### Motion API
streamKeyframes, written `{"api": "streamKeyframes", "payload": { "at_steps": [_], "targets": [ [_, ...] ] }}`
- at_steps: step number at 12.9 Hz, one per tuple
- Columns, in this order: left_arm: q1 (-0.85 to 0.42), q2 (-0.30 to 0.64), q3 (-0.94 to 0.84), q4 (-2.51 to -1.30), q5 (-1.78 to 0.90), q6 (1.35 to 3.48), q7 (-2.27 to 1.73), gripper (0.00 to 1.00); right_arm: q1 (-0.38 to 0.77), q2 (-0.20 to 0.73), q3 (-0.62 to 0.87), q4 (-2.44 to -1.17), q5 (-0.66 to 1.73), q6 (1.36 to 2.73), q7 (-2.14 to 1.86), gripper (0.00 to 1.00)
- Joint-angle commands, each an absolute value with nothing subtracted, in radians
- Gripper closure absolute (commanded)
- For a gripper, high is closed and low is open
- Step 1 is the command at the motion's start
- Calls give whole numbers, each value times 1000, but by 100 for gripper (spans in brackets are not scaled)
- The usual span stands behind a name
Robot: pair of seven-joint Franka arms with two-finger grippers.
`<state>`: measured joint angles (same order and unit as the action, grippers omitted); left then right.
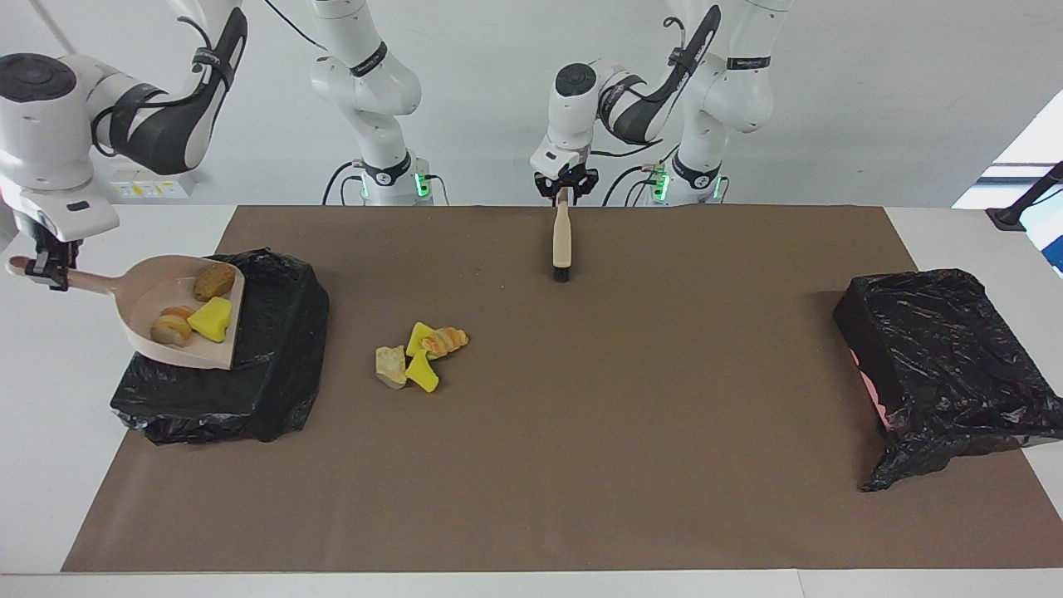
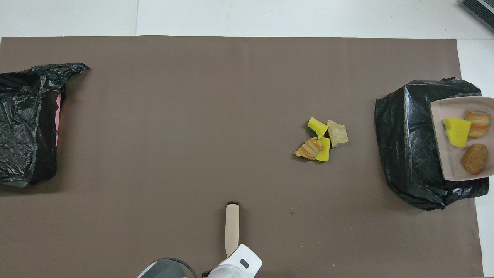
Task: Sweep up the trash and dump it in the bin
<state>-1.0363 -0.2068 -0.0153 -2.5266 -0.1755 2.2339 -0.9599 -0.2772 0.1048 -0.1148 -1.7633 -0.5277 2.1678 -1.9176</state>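
Closest to the robots, the left gripper (image 1: 564, 189) sits at the top of the brush (image 1: 562, 241), whose bristles rest on the brown mat (image 1: 581, 432). You cannot tell from here whether it is gripping the handle, so leave that arm waiting. At the right arm's end of the tabletop, the right gripper (image 1: 48, 270) is closed on the handle of the beige dustpan (image 1: 154, 286). The dustpan is held over the black-bagged bin (image 1: 274, 374) with three scraps (image 1: 189, 320) in it. To dump well, keep its open lip over the bag's hollow, not its edge. Raise the handle slowly so the round bread chunk rolls in rather than bouncing out. Farther out on the mat a pile of four scraps (image 1: 419, 355) is unswept. The second bagged bin (image 1: 938, 365) stands at the left arm's end.
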Motion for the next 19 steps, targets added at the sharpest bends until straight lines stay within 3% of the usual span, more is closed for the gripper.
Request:
{"api": "streamKeyframes", "payload": {
  "at_steps": [1,2,4,10,14,15,19],
  "targets": [
    [-938,-158,-9,-2440,-156,2235,-860,24,-258,91,-109,-1792,-624,2223,-1947,100],
    [-898,-126,-8,-2384,-155,2221,-782,12,-255,86,-109,-1808,-673,2262,-1948,100],
    [-806,-94,-6,-2271,-86,2156,-703,0,-247,71,-109,-1836,-738,2278,-1951,100],
    [-513,-71,-2,-1866,0,1855,-346,0,-190,26,-109,-1861,-876,2332,-2011,100],
    [-332,-86,6,-1696,0,1696,-151,0,-192,-50,-110,-1878,-893,2310,-2010,100],
    [-292,-80,8,-1637,0,1639,-118,0,-187,-66,-107,-1878,-893,2278,-2006,100],
    [-184,-80,24,-1572,2,1563,-20,0,-14,-120,-106,-1844,-879,1863,-1736,100]
  ]
}}
